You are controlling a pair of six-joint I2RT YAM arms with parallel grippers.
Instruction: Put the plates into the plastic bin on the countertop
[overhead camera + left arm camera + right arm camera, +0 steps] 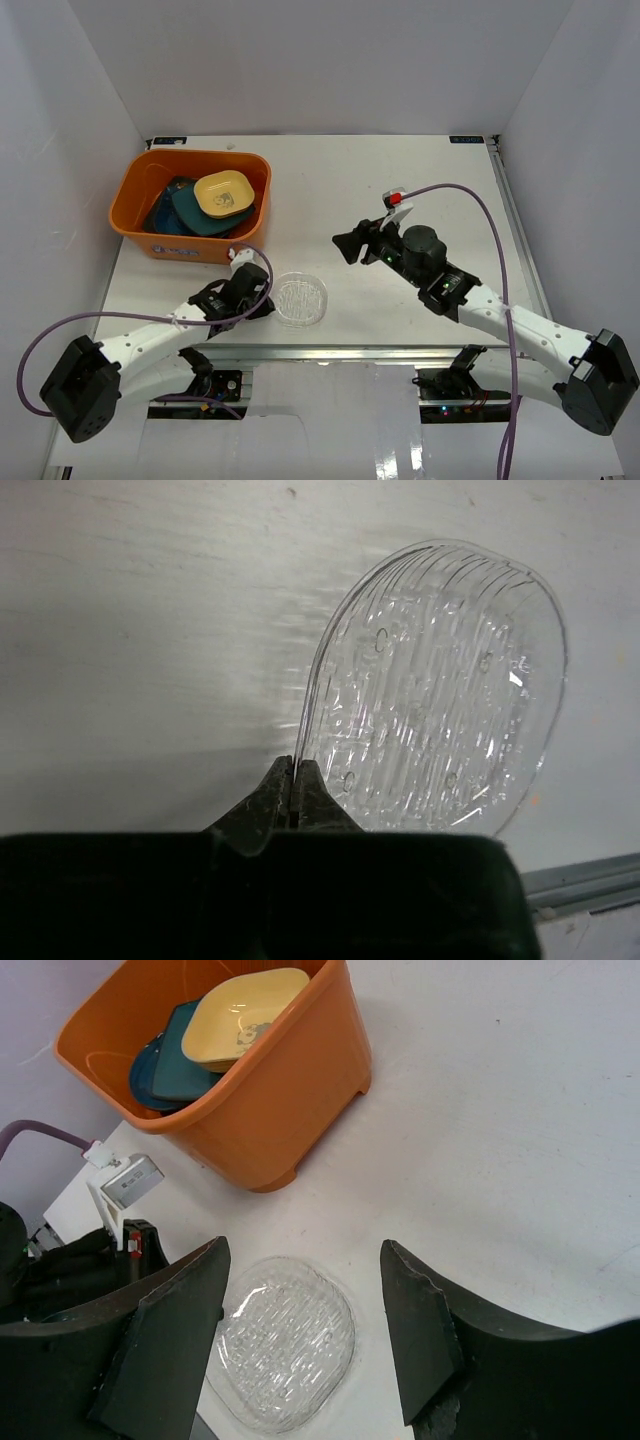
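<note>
- Top external: the left gripper (pixel 256 296) is pinched on the left rim of the clear glass plate (pixel 301 299), which sits near the front edge of the table (pixel 420 180). The orange bin (pixel 190 246) lies just beyond this gripper, farther from the arm bases and slightly to the left. The left arm is much the nearer one. The right gripper (pixel 350 243) hovers well off to the right.
- Left wrist: the left gripper (pixel 293 785) has its tips clamped together on the glass plate (pixel 440 690) at its rim, and the plate reaches away to the right. I cannot tell whether the plate is off the table (pixel 150 630).
- Right wrist: the right gripper (pixel 302 1250) is spread wide and holds nothing. The glass plate (pixel 285 1345) is below it, and the bin (pixel 290 1090) beyond already holds a yellow plate (pixel 245 1015) on top of teal plates (pixel 170 1070).
</note>
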